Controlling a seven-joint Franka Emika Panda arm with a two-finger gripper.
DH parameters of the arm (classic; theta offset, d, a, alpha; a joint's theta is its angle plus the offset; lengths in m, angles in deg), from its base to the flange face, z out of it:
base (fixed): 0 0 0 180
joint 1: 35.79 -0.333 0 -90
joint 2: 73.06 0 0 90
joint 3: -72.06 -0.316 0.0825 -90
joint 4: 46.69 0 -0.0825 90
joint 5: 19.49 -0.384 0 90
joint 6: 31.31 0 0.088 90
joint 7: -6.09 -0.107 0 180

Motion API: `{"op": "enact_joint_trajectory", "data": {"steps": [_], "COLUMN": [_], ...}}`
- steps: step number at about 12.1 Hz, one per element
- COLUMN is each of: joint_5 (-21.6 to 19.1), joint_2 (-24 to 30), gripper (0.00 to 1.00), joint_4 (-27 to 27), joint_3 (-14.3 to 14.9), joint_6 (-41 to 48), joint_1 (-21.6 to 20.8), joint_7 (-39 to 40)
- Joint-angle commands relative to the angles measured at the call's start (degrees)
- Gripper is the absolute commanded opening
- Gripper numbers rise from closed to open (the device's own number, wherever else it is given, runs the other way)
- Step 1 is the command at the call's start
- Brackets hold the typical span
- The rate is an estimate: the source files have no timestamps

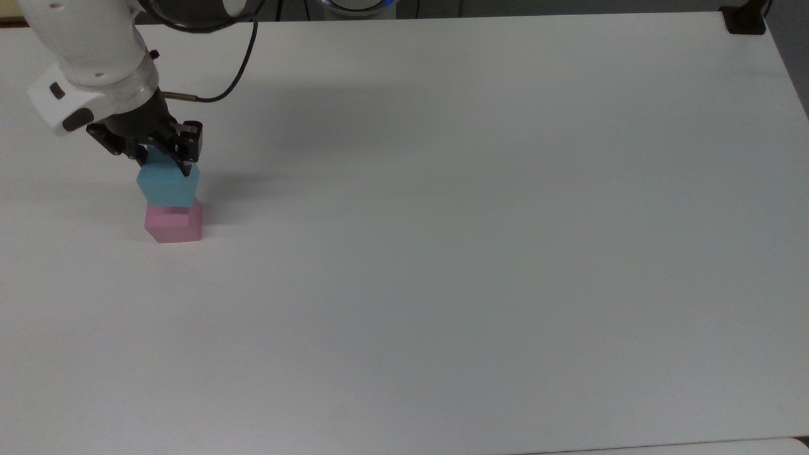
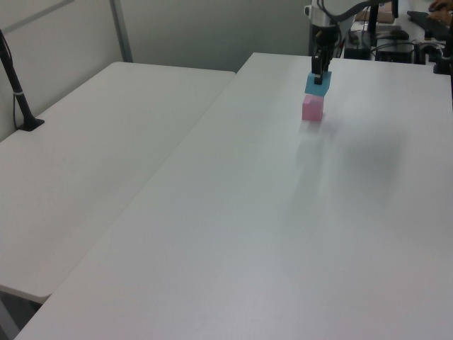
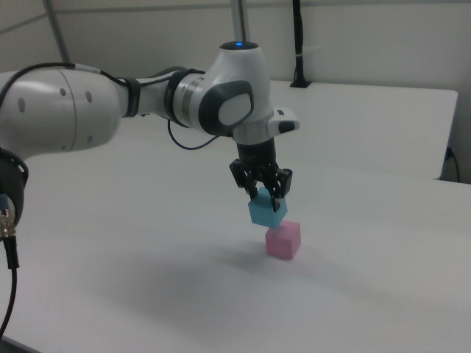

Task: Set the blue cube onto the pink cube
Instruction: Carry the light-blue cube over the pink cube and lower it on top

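Note:
My gripper (image 1: 165, 167) is shut on the blue cube (image 1: 168, 185) and holds it over the pink cube (image 1: 174, 222), which rests on the white table (image 1: 442, 221) at the top view's left. In the right view the blue cube (image 3: 267, 211) hangs just above and a little to the left of the pink cube (image 3: 283, 239), off-centre, with my gripper (image 3: 266, 196) gripping it from above. In the left view the blue cube (image 2: 318, 84) sits right above the pink cube (image 2: 312, 108); I cannot tell whether they touch.
A second white table (image 2: 92, 156) adjoins on the left view's left, with a black post (image 2: 18, 92) clamped on it. A black mount (image 1: 746, 19) sits at the top view's far right corner. The arm's cable (image 1: 221, 88) trails behind the wrist.

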Motion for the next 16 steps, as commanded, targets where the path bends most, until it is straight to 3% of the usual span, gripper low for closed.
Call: {"op": "enact_joint_trajectory", "data": {"steps": [1, 6, 7, 8, 9, 13, 16], "joint_5": [1.0, 1.8, 1.8, 1.8, 1.8, 0.9, 0.1], "joint_2": [-2.3, -4.4, -4.7, -4.6, -4.6, -3.3, 1.6], "gripper": [0.45, 0.46, 0.52, 0.86, 1.00, 1.00, 1.00], "joint_4": [1.4, 1.4, 1.3, 1.0, 1.0, 1.2, 1.1], "joint_3": [0.4, 0.4, 1.0, 1.2, 1.3, 1.9, 1.9], "joint_6": [-2.3, -4.1, -5.1, -6.3, -6.6, -6.5, -5.5], "joint_1": [-0.1, 0.3, 0.3, 0.3, 0.3, 0.4, 0.3], "joint_7": [1.2, 1.6, 1.4, 0.9, -0.2, -1.7, -7.9]}}
